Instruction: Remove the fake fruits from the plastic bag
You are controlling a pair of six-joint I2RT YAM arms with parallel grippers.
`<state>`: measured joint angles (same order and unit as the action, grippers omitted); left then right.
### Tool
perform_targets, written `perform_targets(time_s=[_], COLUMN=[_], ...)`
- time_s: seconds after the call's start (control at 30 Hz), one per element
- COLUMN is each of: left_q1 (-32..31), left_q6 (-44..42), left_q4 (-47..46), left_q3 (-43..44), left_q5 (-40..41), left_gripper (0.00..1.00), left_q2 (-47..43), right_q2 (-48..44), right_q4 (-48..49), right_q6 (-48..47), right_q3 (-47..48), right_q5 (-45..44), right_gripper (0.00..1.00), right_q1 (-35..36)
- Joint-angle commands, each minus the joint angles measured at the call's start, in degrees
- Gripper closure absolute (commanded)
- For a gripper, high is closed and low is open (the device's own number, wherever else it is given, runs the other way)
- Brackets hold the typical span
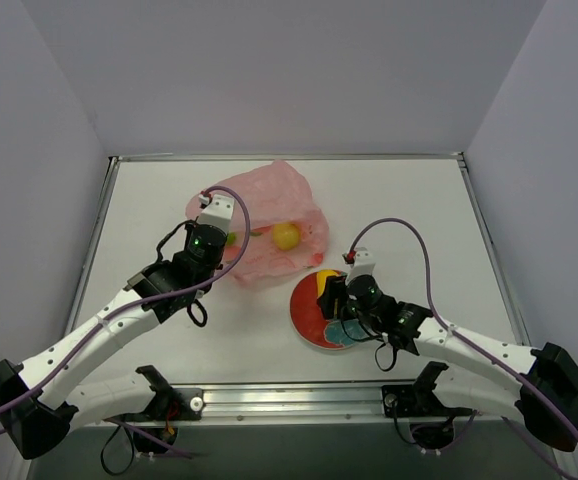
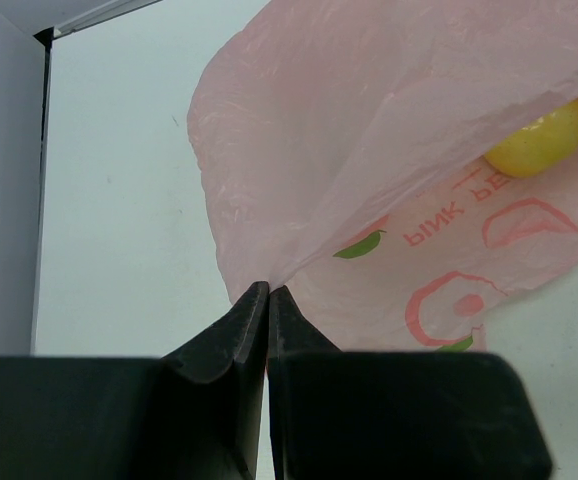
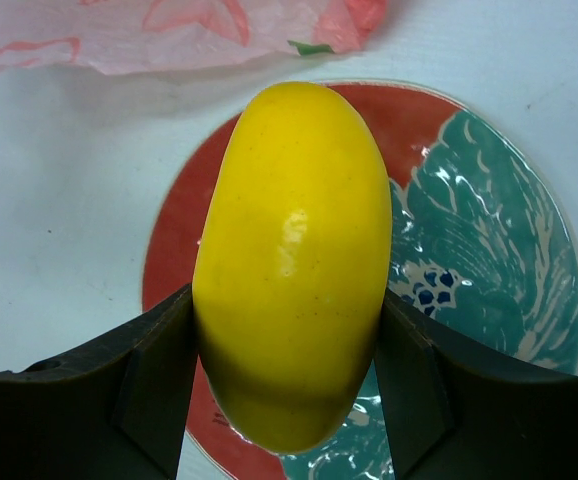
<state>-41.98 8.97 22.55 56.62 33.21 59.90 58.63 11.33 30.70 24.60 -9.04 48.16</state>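
The pink plastic bag (image 1: 269,215) lies crinkled at the table's middle back. A yellow round fruit (image 1: 286,236) shows inside its open mouth, also in the left wrist view (image 2: 539,140). My left gripper (image 2: 269,292) is shut on the bag's (image 2: 369,150) left edge and pinches a fold of it. My right gripper (image 3: 289,330) is shut on a glossy yellow-orange fruit (image 3: 291,260) and holds it just above the red-and-teal plate (image 3: 489,260). In the top view that fruit (image 1: 326,277) sits at the plate's (image 1: 314,325) far rim. Other fruits are hidden.
A raised metal rim (image 1: 289,157) borders the white table, with walls close behind and at both sides. The plate lies just in front of the bag's mouth, between the two arms.
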Motion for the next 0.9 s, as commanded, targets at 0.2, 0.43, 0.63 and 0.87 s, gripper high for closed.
perform_targets(time_s=[0.2,0.43,0.63,0.87], left_q1=[0.23,0.23,0.23,0.14], left_q6=[-0.71,-0.71,-0.71,-0.62], left_q4=[1.36,1.62,1.71,1.62], left_q3=[2.27,2.44,2.53,2.53], left_q5=[0.80,0.36,0.19,-0.87], left_gripper=[0.98,0.98,0.98,0.98], left_q2=[-0.22,-0.57,-1.27,-1.36], right_q2=[3.33,3.08,-2.28,-0.81], right_q4=[-1.66,-3.85,-10.44,-11.86], right_q6=[1.21,0.59,0.24,-3.27], right_q3=[1.24,2.64,7.46,17.91], right_q5=[-3.18,-2.74,-3.09,-3.80], right_gripper=[0.47,0.24,0.00,0.00], right_q1=[0.53,0.53,0.62,0.53])
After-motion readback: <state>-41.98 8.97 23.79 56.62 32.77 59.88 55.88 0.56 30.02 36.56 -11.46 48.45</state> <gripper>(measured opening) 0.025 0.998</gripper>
